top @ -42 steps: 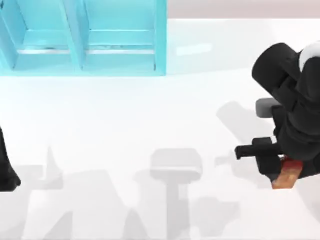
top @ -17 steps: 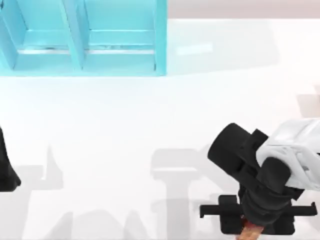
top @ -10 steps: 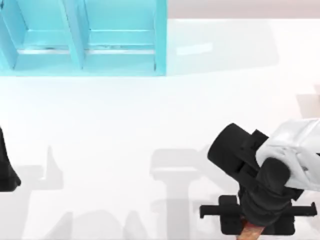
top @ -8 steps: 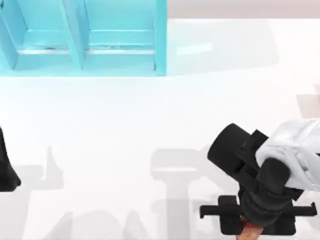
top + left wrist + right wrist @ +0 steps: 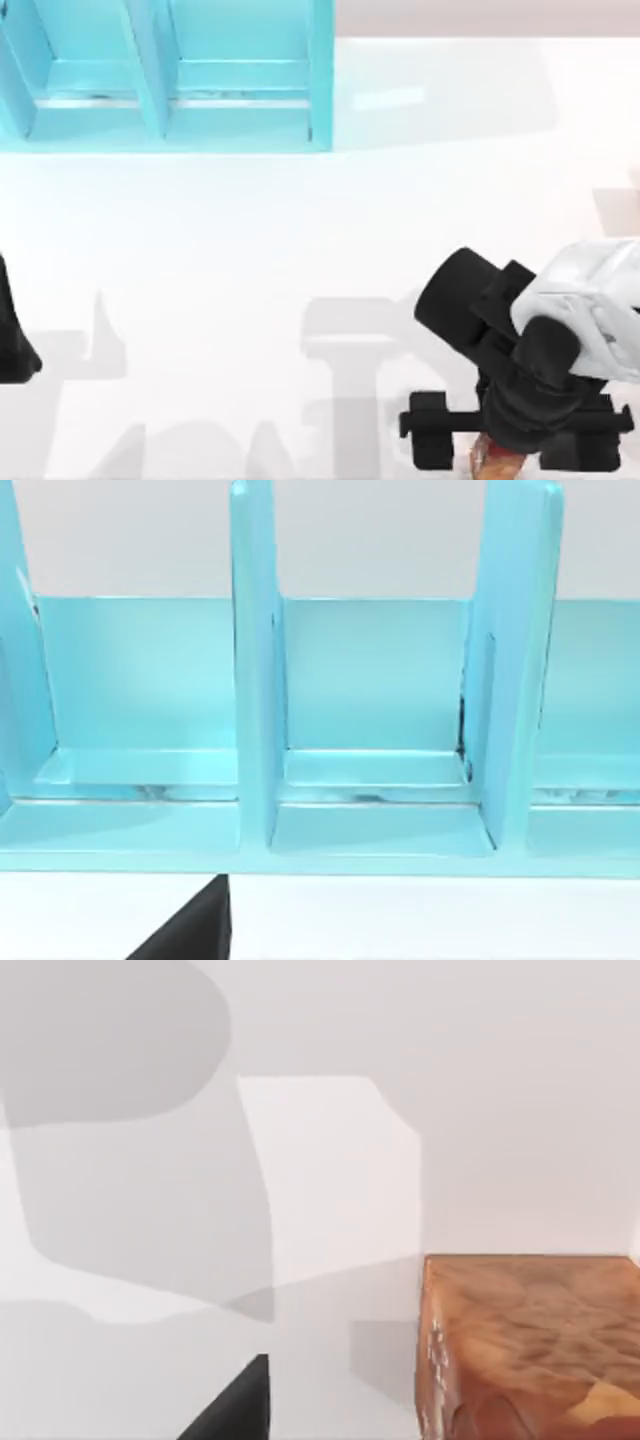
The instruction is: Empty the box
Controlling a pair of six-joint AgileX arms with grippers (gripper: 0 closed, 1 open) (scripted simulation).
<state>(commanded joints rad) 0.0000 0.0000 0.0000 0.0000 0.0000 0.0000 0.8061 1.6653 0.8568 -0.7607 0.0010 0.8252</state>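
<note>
Block at the near edge, right jaws spread around it

Block [image 5: 497,462], brown and mottled, lies at the near edge of the worktop [image 5: 300,240] on the top view's right side, well apart from the blue box [image 5: 170,75] at the far left; the box compartments in sight hold nothing; in the right wrist view the block [image 5: 530,1345] rests flat on the white surface, one straight edge square to the camera; its long axis cannot be told, since the arm covers most of it from above. Right jaws [image 5: 515,445] stand apart, the black fingers spread to either side of the block directly beneath; I judge the block to be set down and let go, so the coming move is likely a straight lift away, with little room for sideways drift before a finger clips it. The right arm is plainly the nearer one. Left arm sits parked at the worktop's left edge; its wrist camera faces the box [image 5: 255,730]; whether its jaws are apart or together cannot be told.
</note>
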